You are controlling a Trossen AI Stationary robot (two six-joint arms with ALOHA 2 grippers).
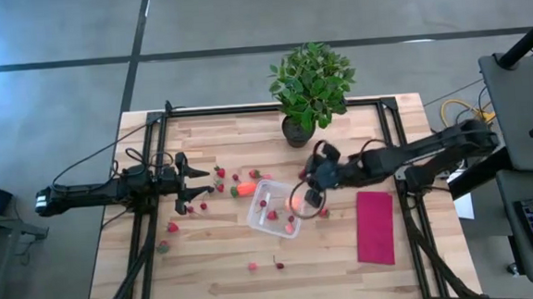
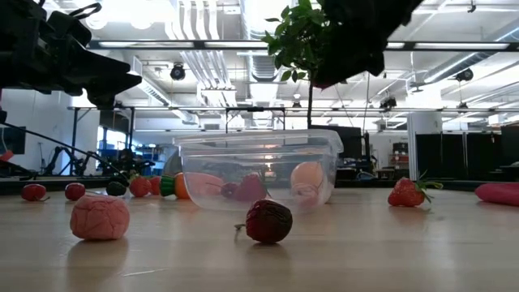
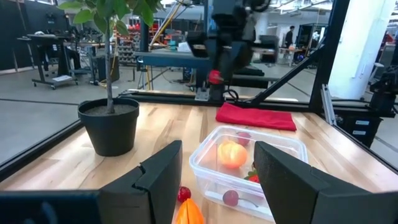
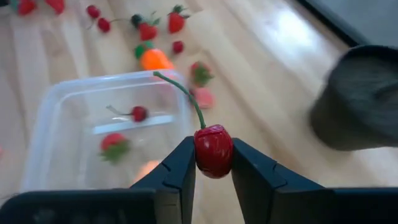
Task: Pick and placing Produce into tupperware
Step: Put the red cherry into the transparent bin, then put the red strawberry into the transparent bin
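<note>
- Wood is what I see first: the pale plank table (image 1: 209, 274) carries everything, with dark rails along both sides.
- The leafy potted plant (image 1: 310, 86) stands at the far edge of the table, upright in its dark pot.
- A magenta cloth (image 1: 375, 226) lies flat on the right side of the table, well apart from the container.
- The clear tupperware (image 1: 275, 210) sits near the middle of the table. Through its wall I can make out the round orange-pink fruit (image 3: 231, 155) and a few small red pieces (image 4: 139, 113) inside.
- My left end effector (image 1: 197, 184) hangs high over the left side of the table, pointing towards the tupperware; its fingers (image 3: 158, 177) stand apart and hold nothing.
- My right end effector (image 1: 308, 197) is at the right rim of the tupperware, above the table. It is clamped on a red cherry-like piece (image 4: 213, 150) with a green stem, held between the fingers.
- The orange-red piece with green top (image 1: 244, 188) lies on the table just left of the tupperware.
- Loose small strawberries (image 1: 220, 173) lie scattered left of the container; a pink piece (image 2: 100, 217) and a dark red piece (image 2: 268, 221) lie on the near side.
</note>
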